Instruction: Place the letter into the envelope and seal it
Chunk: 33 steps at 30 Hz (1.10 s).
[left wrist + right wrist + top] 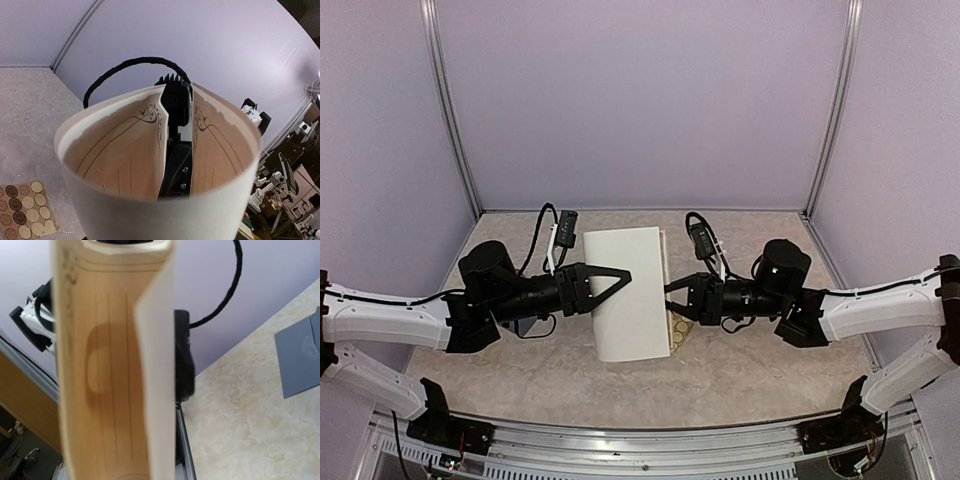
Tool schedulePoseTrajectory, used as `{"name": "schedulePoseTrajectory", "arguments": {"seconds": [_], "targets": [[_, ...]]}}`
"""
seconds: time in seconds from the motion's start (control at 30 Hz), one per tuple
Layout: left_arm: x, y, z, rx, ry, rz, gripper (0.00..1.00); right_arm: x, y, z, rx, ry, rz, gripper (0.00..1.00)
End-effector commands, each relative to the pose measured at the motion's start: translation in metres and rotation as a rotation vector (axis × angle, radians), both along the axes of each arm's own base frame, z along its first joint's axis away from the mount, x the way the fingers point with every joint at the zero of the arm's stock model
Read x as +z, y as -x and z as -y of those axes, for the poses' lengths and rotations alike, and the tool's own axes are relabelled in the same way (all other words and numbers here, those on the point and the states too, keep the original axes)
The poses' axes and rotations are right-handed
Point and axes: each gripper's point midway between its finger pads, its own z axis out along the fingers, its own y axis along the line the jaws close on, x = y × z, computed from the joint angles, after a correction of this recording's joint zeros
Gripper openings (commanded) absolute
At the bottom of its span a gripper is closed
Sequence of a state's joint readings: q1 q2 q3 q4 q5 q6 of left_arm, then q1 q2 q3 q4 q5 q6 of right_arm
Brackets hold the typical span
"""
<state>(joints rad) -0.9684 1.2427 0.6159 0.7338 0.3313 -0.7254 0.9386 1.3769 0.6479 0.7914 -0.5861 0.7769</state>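
The letter [630, 320] is bent into a loop, white back outward, and hangs in the air between both grippers. My left gripper [628, 273] reaches over its left part with the fingers part open. My right gripper [668, 291] is shut on the letter's right edge. In the left wrist view the loop [120, 155] shows its beige bordered inside and hides my own fingers; the right gripper [176, 107] shows between the two edges. In the right wrist view the letter [100, 390] fills the middle, with my left wrist's camera and cable beside it. The blue-grey envelope [300, 355] lies flat on the table.
A tan sheet of round stickers [682, 330] lies on the table under the letter's right edge; it also shows in the left wrist view [22, 210]. Black cables loop behind both wrists. Purple walls and metal posts enclose the marbled table [760, 380].
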Motion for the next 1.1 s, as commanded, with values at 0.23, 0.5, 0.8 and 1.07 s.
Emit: {"name": "schedulePoseTrajectory", "arguments": {"seconds": [0.23,0.5,0.8,1.07], "targets": [[0.0035,0.0008,0.0036,-0.008,0.016,0.008,0.45,0.0065,0.0083,-0.008,0.041,-0.017,0.021,0.0],[-0.0003,0.0013,0.0055,-0.014,0.006,0.002,0.38,0.0062,0.0085,-0.0089,0.041,-0.015,0.021,0.0],[-0.0008,0.0021,0.0097,-0.033,0.003,-0.002,0.39,0.0044,0.009,-0.0106,0.049,-0.01,0.018,0.0],[-0.0014,0.0015,0.0116,-0.036,0.005,-0.003,0.34,0.0024,0.0085,-0.0112,0.047,-0.004,0.015,0.0]]}}
